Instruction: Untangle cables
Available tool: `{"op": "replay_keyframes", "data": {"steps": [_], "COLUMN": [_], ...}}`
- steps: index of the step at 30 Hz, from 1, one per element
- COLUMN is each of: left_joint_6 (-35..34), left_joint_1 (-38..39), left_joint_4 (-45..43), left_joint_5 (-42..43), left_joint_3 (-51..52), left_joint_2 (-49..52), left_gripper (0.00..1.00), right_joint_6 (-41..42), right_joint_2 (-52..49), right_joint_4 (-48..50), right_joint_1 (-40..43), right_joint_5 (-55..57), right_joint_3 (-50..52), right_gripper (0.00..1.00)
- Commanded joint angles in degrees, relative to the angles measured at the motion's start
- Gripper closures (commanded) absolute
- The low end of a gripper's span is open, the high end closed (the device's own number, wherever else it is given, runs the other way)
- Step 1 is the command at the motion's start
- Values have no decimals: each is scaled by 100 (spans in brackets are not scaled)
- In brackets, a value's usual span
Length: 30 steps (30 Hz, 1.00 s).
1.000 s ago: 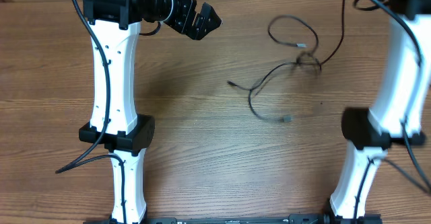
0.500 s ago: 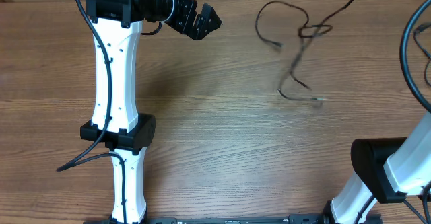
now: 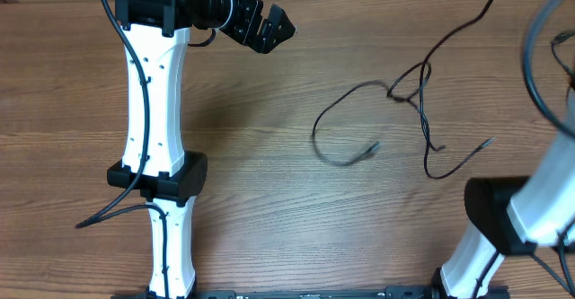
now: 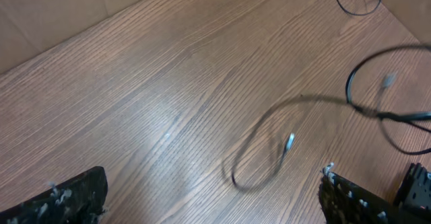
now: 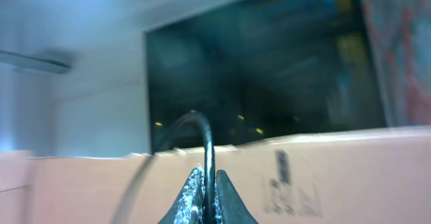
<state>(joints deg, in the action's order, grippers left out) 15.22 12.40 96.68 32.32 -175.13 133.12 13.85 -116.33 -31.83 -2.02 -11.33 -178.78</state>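
The thin black cables (image 3: pixel 404 101) hang as tangled loose strands over the wooden table at centre right, with silver plug tips near the loop's end (image 3: pixel 373 146) and at the right (image 3: pixel 488 142). One strand rises to the upper right, out of the overhead view. In the left wrist view the cables (image 4: pixel 283 136) blur ahead of my fingers. My left gripper (image 3: pixel 269 25) is open and empty at the upper left, well apart from the cables. My right gripper (image 5: pixel 209 190) is shut on a black cable strand (image 5: pixel 205 136) and is lifted high, facing away from the table.
The white left arm (image 3: pixel 157 110) stands along the left side. The right arm's base (image 3: pixel 503 227) is at the lower right. A cardboard box (image 5: pixel 303 177) and a dark window show in the right wrist view.
The cables have swung and changed shape: the bundle rose and shifted right, then spread lower and wider. The right arm has moved up and to the right. The left arm has not moved.
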Motion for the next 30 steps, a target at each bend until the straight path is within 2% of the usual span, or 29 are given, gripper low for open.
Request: {"op": "replay_keyframes", "data": {"steps": [1,5,9,12,14,17,20,22,26,30], "left_joint_6": [146,144,129,131,136,151,151,149,149,149], "left_joint_1": [52,55,81,79,79,81,81,81,81,149], "left_joint_4": [11,11,11,11,9,-26,-96,-122,-127,-474], "left_joint_5": [33,31,31,28,28,28,28,35,481,1274], "left_joint_3": [-37,-37,-37,-37,-37,-37,-37,-37,-37,-37], "left_joint_2": [72,72,72,72,72,72,72,72,72,72], "left_gripper": [0,0,0,0,0,0,0,0,0,1], "right_joint_6": [-37,-44,-87,-96,-389,-1163,-1436,-1440,-1438,-1486], "right_joint_2": [-595,-621,-511,-291,-170,-144,-267,-398,-437,-433], "right_joint_4": [354,1530,2743,3023,2780,1443,-125,-708,-870,-868], "right_joint_1": [-31,-210,-463,-535,-542,-542,-542,-542,-457,-422], "right_joint_5": [282,-472,-483,-483,-487,-374,765,1893,3731,3827], "right_joint_3": [638,1322,1259,1176,1176,1182,1276,1414,1878,1947], "right_gripper": [96,96,96,96,96,96,96,96,96,96]}}
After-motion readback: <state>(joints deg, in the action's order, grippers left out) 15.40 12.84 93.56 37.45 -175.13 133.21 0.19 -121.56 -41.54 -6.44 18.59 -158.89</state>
